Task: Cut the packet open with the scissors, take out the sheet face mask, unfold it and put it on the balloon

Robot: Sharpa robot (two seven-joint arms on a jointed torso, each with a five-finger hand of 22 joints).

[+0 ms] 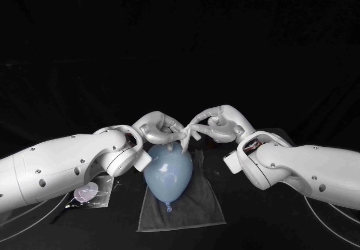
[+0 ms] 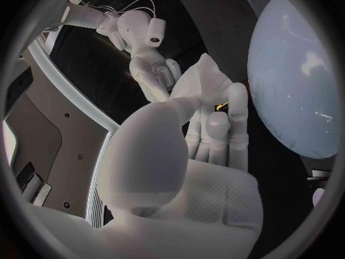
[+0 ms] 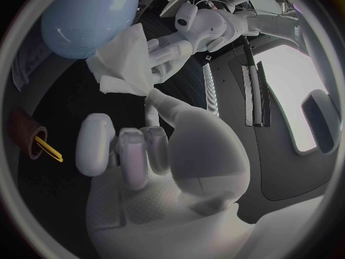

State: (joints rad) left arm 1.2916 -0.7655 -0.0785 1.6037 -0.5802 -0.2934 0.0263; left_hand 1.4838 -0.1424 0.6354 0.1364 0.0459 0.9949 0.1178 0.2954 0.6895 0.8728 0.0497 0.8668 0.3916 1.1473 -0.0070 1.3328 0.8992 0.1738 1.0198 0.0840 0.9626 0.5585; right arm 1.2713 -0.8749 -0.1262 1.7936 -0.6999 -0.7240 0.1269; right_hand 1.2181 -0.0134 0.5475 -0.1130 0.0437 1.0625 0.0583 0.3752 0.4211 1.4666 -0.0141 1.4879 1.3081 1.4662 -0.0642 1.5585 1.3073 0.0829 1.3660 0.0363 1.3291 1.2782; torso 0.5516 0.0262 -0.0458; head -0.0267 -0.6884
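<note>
Both left hand (image 1: 159,130), right hand (image 1: 217,124) | fingers (image 1: 172,125) pinch mask (image 3: 118,60) | beside balloon (image 1: 169,174)

Left hand (image 1: 159,127) and right hand (image 1: 214,124) meeting at the far end of the pale blue balloon (image 1: 169,174), sheet face mask (image 1: 184,141) pinched between them, grey cloth (image 1: 191,213) beneath, black tabletop (image 1: 285,229)

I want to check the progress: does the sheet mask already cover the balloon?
No, the sheet mask hangs crumpled between the left hand and the right hand, beside the bare balloon.
</note>
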